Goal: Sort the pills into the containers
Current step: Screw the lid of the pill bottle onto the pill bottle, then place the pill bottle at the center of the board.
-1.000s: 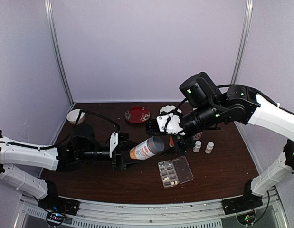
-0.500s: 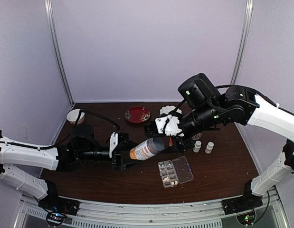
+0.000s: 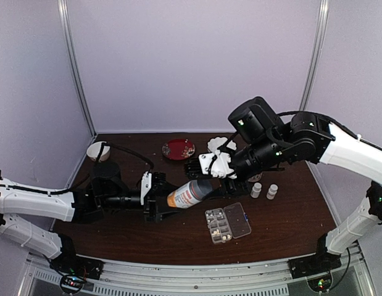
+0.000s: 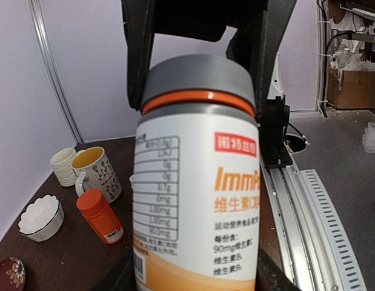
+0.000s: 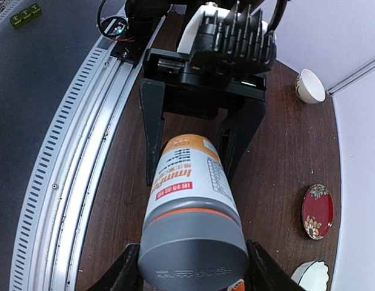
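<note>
A white-and-orange bottle with a grey cap (image 3: 189,193) hangs tilted above the table between both arms. My left gripper (image 3: 161,201) is shut on its base, and its label fills the left wrist view (image 4: 196,200). My right gripper (image 3: 210,180) sits on the grey cap (image 5: 193,254), with one finger against each side. The clear pill box (image 3: 216,217) lies open on the table to the front right of the bottle, its lid (image 3: 239,221) folded out. Pale pills (image 3: 223,234) show in its nearest compartments.
Two small white bottles (image 3: 257,190) (image 3: 272,191) stand right of the grippers. A red plate (image 3: 178,148), a white bowl (image 3: 98,150) and a scalloped white dish (image 3: 218,143) sit at the back. A small orange bottle (image 4: 99,216) and mugs (image 4: 96,173) stand beyond the held bottle.
My right gripper has closed on the bottle's grey cap. The left gripper and the bottle have stayed nearly still.
</note>
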